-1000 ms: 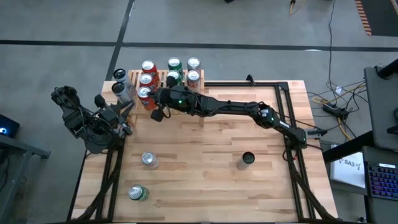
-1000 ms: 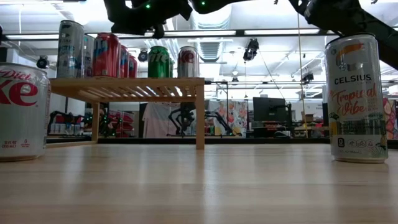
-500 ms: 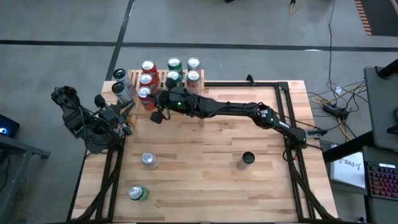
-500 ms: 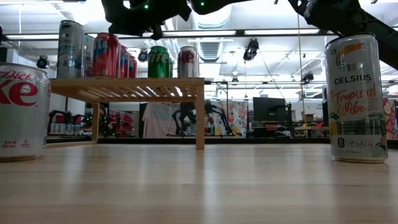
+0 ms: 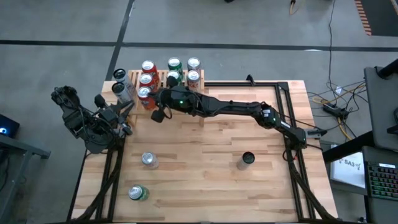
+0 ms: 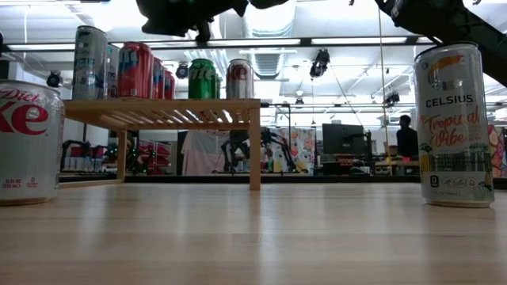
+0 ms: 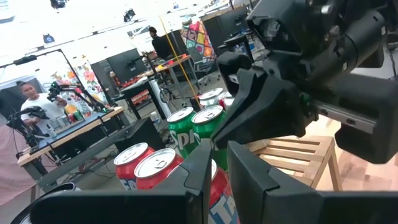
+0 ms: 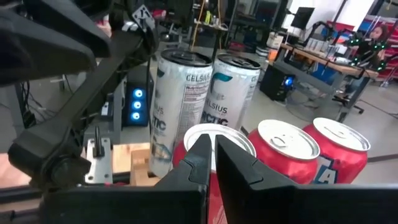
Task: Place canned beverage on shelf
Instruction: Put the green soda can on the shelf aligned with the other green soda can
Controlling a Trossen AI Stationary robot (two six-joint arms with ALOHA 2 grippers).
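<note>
While right claw [image 5: 158, 115] hangs pressed together, empty, above front-left corner of the low light-wood slatted shelf [image 5: 198, 94] | step: between cans, several already on shelf at bench's far-left corner | next: reach silver can [image 5: 149, 160] near bench's left edge, spread, descend | left claw [image 5: 127, 107] pressed together, parked over bench's left side

robotics lab: concrete floor [image 5: 249, 37], monitors [image 6: 342, 139], workbenches [image 7: 74, 127], other robot rigs [image 6: 242, 150].

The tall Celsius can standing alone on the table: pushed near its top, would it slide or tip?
Probably tip: the Celsius can is tall and slim, upright on a narrow base on the smooth wood table. Its glossy round wall may slip in a loose grip. Once down, it would likely roll.
</note>
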